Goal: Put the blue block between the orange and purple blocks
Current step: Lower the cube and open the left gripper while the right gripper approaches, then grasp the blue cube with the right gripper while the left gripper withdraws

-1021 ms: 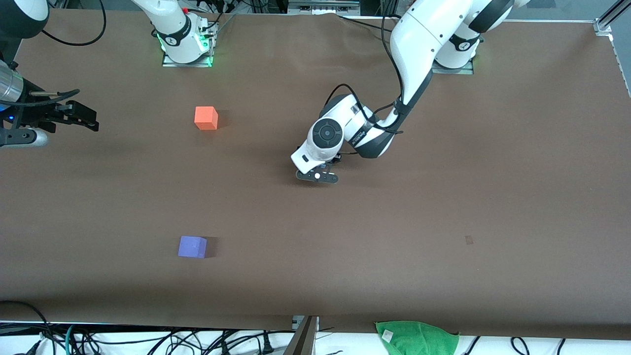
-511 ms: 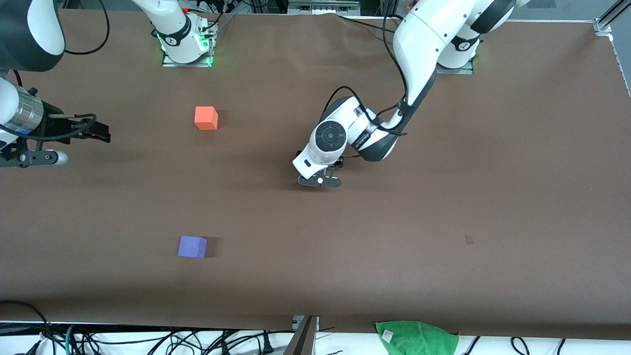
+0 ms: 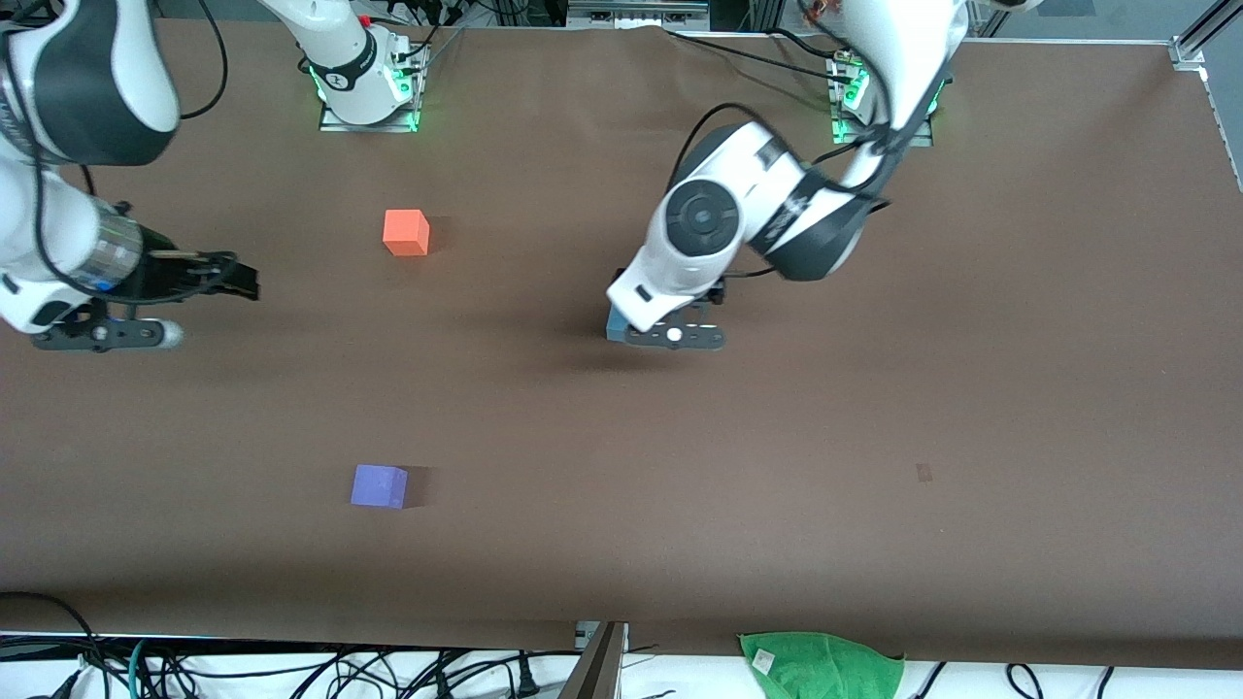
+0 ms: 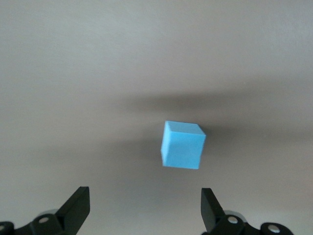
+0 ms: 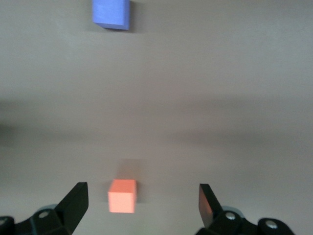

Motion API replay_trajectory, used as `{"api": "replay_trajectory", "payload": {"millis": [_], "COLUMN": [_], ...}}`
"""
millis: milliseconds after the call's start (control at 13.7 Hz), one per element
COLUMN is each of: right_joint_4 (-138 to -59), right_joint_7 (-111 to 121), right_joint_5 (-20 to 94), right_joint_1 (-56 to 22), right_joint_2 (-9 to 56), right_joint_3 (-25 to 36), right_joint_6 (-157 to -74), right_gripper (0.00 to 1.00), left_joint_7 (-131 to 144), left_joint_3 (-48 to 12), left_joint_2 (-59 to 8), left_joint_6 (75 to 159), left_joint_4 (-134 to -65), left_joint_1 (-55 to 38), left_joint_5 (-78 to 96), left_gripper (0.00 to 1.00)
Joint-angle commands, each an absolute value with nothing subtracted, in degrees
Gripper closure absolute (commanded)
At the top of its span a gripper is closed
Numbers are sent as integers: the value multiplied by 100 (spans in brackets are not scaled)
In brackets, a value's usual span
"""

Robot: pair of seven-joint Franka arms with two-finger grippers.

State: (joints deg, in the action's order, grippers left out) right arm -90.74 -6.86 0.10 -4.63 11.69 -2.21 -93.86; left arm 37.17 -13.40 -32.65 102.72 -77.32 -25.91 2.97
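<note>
Front view: a brown paper-covered worktop. The small bright orange matte cube sits toward the robots' bases. The small violet-purple matte cube lies at its six o'clock, nearer the camera. The gap between them is bare. At roughly three o'clock from that gap, well apart, the left tool hovers over the small sky-blue matte cube, only a sliver showing. The right tool is moving inward from the right arm's end.

Left wrist view: the sky-blue cube rests on the worktop, untouched, with the left tool's fingers spread wide.

Right wrist view: orange cube and purple cube; fingers spread, nothing held.

Judgement: grasp, carry and placement all remain.
</note>
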Motion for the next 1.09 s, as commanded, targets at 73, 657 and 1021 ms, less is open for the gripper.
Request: {"api": "replay_trajectory", "payload": {"millis": [73, 657, 1021], "right_joint_4": [-9009, -8825, -8201], "right_joint_7": [-2045, -5042, -6018], "right_joint_5": [70, 53, -9], "right_joint_1": [-1264, -3057, -3726], "right_joint_2": [1423, 2775, 3663], "right_joint_3": [-220, -211, -193], "right_joint_6": [-9754, -11722, -12022], "right_gripper": [0, 0, 0], "left_joint_7": [2982, 961, -475], "left_joint_3": [-1406, -1327, -1380], "left_joint_2": [-2699, -2496, -2207], "left_joint_6": [9494, 9009, 9315], "left_joint_4": [-7875, -8033, -8357], "left_joint_1": [-1795, 77, 1265], "left_joint_5": [298, -545, -501], "left_gripper": [0, 0, 0]}}
